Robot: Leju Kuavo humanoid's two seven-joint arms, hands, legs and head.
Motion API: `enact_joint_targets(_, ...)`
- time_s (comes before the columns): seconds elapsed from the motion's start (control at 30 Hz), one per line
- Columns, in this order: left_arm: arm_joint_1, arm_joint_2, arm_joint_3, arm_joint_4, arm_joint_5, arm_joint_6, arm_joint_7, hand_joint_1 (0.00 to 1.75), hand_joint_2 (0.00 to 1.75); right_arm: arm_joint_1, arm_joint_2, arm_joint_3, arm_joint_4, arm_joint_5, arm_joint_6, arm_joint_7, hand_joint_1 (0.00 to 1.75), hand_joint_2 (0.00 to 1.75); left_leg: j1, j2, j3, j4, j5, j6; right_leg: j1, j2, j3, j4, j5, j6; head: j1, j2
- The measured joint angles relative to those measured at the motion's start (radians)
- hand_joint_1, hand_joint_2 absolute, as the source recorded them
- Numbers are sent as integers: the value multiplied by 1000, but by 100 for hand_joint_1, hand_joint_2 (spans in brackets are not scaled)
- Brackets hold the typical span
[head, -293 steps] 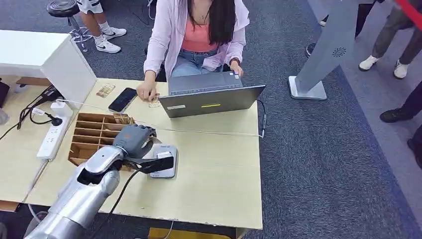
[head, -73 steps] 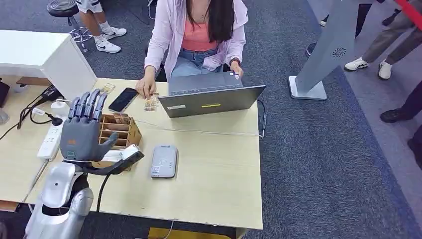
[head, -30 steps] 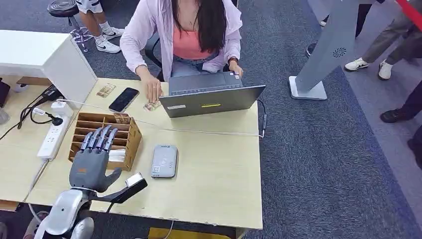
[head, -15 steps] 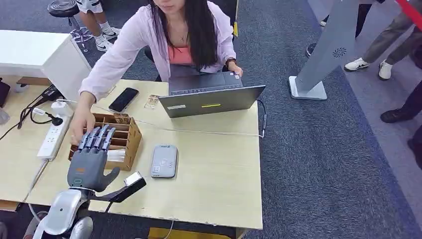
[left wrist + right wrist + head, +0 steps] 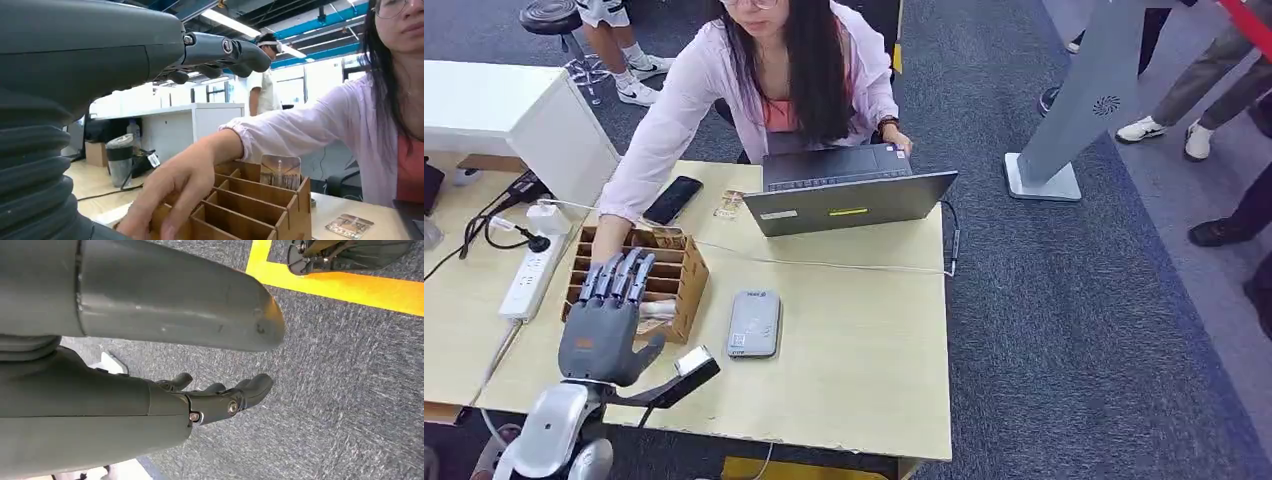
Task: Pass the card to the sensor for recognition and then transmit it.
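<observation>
My left hand (image 5: 607,322) is held up open, fingers spread, palm empty, over the near edge of the brown cardboard organizer (image 5: 686,272). A person's hand (image 5: 610,240) reaches into the organizer's far slots, just beyond my fingertips. A printed card (image 5: 665,237) stands upright in a far slot, and a pale flat piece (image 5: 657,310) lies in a near slot by my thumb. The grey card sensor (image 5: 754,323) lies flat on the table to the right of the organizer. In the left wrist view the person's hand (image 5: 170,187) lies on the organizer (image 5: 250,212) below my fingers (image 5: 225,50). My right hand (image 5: 215,397) hangs over carpet, empty.
A grey laptop (image 5: 849,200) stands at the table's far side before the seated person (image 5: 774,70), its cable running across the table. A black phone (image 5: 671,200) and a loose card (image 5: 727,205) lie beside it. A white power strip (image 5: 527,280) lies left. People stand at right.
The person has leaned forward and moved a hand from the loose card by the laptop into the organizer. My left hand has risen, moved sideways and opened.
</observation>
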Motion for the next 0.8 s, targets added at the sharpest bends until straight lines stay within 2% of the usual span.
enact_joint_targets(0.6, 29, -18, 2, -1, -25, -2, 13, 0, 175, 0, 0, 0, 0, 3, 0, 0, 0, 0, 0, 0, 0, 0, 0, 0, 0, 0, 0, 0, 0, 0, 0, 0)
enact_joint_targets(0.8, 43, -19, 24, 1, -26, -3, 18, 0, 175, 0, 0, 0, 0, 11, 1, 0, 0, 0, 0, 0, 0, 0, 0, 0, 0, 0, 0, 0, 0, 0, 0, 0)
